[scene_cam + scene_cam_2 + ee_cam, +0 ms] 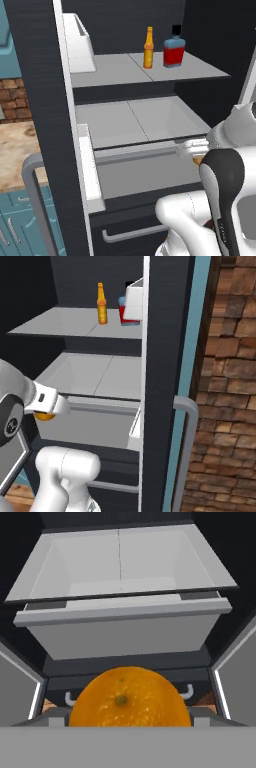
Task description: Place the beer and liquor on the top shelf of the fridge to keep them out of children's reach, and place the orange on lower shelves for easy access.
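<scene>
While the gripper (128, 724) grasps the orange (129, 697), its stem dimple faces the camera.

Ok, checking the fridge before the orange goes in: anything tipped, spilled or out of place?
Nothing stands out. The beer and liquor stand upright side by side on the top shelf, no spills. The orange sits in the gripper, facing the lower shelf.
</scene>
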Controlling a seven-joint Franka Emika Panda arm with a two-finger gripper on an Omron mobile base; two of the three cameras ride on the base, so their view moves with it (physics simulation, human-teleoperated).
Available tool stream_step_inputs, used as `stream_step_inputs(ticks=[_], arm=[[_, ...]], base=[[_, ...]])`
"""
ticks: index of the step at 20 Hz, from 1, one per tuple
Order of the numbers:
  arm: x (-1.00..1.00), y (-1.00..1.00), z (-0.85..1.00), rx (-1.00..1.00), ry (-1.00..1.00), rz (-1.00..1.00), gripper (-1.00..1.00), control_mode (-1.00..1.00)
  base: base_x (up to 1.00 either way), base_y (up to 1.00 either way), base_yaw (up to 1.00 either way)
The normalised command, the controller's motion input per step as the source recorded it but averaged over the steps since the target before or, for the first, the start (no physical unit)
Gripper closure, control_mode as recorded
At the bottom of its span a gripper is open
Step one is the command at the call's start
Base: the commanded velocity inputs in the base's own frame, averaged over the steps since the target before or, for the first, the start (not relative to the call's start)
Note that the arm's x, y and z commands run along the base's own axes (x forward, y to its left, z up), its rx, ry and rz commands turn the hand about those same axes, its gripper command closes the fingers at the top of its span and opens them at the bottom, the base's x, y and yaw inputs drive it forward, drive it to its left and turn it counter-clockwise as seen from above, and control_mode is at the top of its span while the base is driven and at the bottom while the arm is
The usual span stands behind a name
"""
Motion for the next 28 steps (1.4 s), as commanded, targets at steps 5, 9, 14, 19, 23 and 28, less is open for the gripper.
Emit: stream_step_inputs(ticks=[5, 9, 14, 19, 23, 28], arm=[[0.74, 0.01, -0.18, 0.00, -0.01, 0.01, 1.00, -1.00], [0.69, 0.00, -0.24, 0.00, -0.05, 0.00, 1.00, -1.00], [0.66, 0.00, -0.36, 0.00, -0.07, 0.00, 1.00, -1.00], [0.80, 0.00, -0.32, 0.00, -0.01, 0.00, 1.00, -1.00], [0.84, 0.00, -0.28, 0.00, 0.00, 0.00, 1.00, -1.00], [0.90, 0.00, -0.29, 0.00, 0.00, 0.00, 1.00, -1.00]], base=[[0.00, 0.00, 0.00], [0.00, 0.00, 0.00], [0.00, 0.00, 0.00], [0.00, 0.00, 0.00], [0.00, 0.00, 0.00], [0.00, 0.00, 0.00]])
